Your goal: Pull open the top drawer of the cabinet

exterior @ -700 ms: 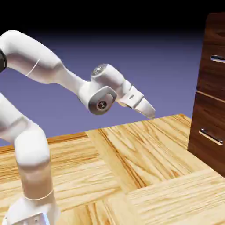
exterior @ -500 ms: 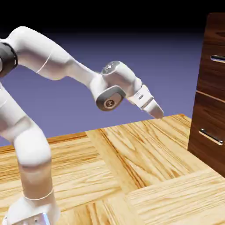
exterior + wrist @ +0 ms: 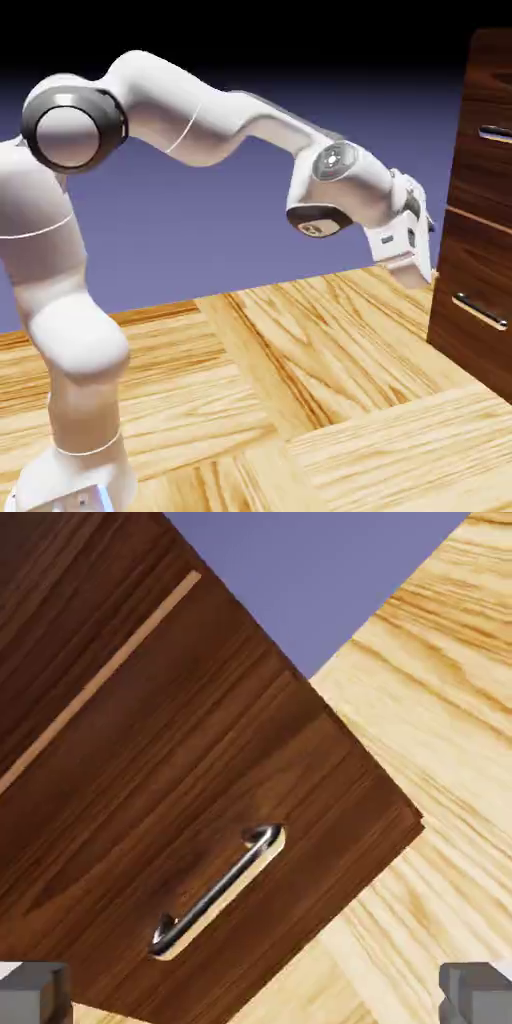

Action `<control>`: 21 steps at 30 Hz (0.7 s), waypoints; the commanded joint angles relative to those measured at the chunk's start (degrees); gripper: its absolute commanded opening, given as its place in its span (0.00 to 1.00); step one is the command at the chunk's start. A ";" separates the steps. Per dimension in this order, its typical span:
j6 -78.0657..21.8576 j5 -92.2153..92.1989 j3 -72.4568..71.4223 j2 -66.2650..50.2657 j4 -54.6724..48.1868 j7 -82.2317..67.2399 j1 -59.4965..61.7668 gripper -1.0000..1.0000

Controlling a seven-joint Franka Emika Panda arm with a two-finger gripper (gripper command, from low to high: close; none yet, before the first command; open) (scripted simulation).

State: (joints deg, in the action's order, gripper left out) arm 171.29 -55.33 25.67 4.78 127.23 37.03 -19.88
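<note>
Evidently wide apart at the gripper (image 3: 257, 994), with grey fingertips (image 3: 36, 994) in the hand view's lower corners. Reaching close to the cabinet (image 3: 472, 240) at the exterior view's right, lower than the top drawer (image 3: 485, 170) at upper right. Facing the lower drawer's handle (image 3: 215, 897), below centre in the hand view.

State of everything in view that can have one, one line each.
gripper: open, nothing between the fingertips
top drawer: shut, not pulled out
top drawer's handle: not gripped
lower drawer: shut
lower drawer's handle: not gripped
</note>
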 commanded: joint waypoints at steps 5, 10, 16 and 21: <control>-0.61 -12.46 5.78 -6.28 -7.61 -1.22 -4.39 1.00; -1.22 -24.92 11.56 -12.55 -15.21 -2.44 -8.73 1.00; -1.96 -39.87 18.49 -20.09 -24.34 -3.91 -13.93 1.00; -2.57 -52.33 24.27 -26.36 -31.94 -5.13 -18.26 1.00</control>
State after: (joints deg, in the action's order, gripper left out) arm 168.72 -107.66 49.94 -21.58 95.29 31.90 -38.15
